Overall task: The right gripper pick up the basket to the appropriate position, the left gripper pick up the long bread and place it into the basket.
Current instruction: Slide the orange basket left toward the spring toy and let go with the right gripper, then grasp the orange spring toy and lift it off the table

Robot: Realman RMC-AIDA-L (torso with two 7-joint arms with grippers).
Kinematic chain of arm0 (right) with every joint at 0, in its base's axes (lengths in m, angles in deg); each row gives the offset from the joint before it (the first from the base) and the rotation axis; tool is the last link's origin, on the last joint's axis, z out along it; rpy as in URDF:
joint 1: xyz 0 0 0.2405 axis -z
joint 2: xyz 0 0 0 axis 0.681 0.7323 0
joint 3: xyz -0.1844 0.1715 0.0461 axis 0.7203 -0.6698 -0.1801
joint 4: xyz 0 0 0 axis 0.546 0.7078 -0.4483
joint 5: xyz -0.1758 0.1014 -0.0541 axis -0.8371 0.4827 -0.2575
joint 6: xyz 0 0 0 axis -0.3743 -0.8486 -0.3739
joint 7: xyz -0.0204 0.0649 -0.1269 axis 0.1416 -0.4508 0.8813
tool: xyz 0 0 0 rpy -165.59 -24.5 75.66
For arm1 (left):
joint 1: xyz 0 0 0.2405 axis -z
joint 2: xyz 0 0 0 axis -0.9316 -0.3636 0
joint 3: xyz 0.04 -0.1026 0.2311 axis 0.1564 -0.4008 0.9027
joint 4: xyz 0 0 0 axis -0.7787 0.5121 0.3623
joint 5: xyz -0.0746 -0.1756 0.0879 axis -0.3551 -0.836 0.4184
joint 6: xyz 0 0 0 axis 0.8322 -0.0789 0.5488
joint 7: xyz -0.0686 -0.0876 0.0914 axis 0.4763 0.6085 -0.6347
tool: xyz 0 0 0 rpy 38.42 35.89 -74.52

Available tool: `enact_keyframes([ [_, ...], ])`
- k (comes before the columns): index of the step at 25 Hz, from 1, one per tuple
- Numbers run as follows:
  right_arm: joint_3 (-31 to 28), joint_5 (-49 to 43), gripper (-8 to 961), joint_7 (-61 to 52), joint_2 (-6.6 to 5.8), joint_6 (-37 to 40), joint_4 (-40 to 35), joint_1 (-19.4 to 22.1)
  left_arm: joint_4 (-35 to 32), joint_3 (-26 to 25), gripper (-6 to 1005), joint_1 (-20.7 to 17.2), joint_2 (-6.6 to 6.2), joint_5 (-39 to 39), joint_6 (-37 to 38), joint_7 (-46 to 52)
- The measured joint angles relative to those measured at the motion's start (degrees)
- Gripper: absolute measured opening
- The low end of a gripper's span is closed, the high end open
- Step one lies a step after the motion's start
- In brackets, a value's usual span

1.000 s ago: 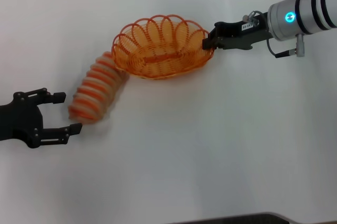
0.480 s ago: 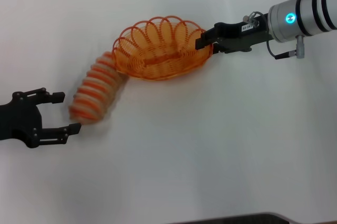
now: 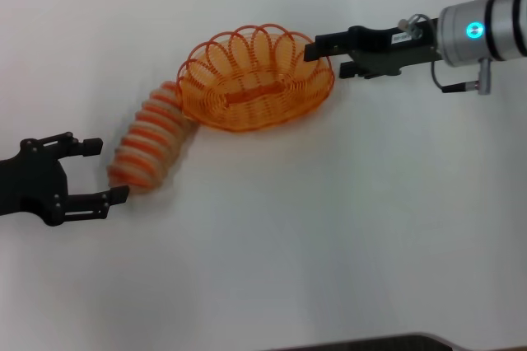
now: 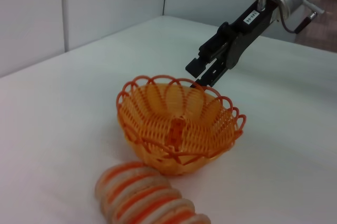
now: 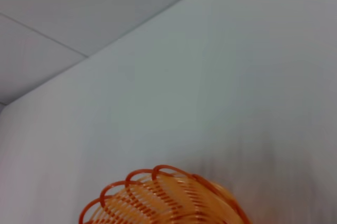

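1. The right gripper (image 3: 317, 53) reaches in from the robot's right with its two black fingers parted and nothing held between them.
2. Its fingertips sit at the near end of the basket (image 3: 257, 79), above the looped rim; in the left wrist view the right gripper (image 4: 199, 74) hangs over the far rim, and I cannot tell whether it touches the wire.
3. The basket (image 4: 179, 129) stands upright on the white table (image 3: 329, 227), stretching away from the right gripper's tips toward the robot's left.
4. Beyond the basket's far end from that gripper lies the long bread (image 3: 151, 138), its upper end touching or just beside the basket wall.
5. The left gripper (image 3: 105, 170) rests low at the robot's left, fingers spread wide and empty.
6. The long bread's lower end lies just in front of its fingertips, at the mouth of the opening.
7. The right wrist view shows only the basket's rim (image 5: 163, 195) against the table.
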Motion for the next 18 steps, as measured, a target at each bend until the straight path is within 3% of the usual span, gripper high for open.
enact_keyframes([
  [3, 0.0, 1.1, 736, 1.2, -0.02, 0.6, -1.0, 1.0, 0.2, -1.0, 857, 0.1, 0.38, -0.1, -0.1, 0.0],
  [8, -0.1, 5.9, 942, 5.8, -0.22, 2.3, -2.4, 3.8, 0.4, -3.4, 857, 0.6, 1.07, -0.1, 0.0, 0.1],
  [13, -1.3, 13.5, 939, 15.5, -0.55, 4.4, -3.6, 8.3, 0.8, -5.6, 856, 0.8, 1.37, -0.2, 1.0, 0.1],
  [18, -4.8, 20.6, 936, 30.1, -0.64, 8.1, -5.9, 14.3, 2.3, -7.7, 856, 0.7, 0.86, -1.3, 2.6, 0.2],
])
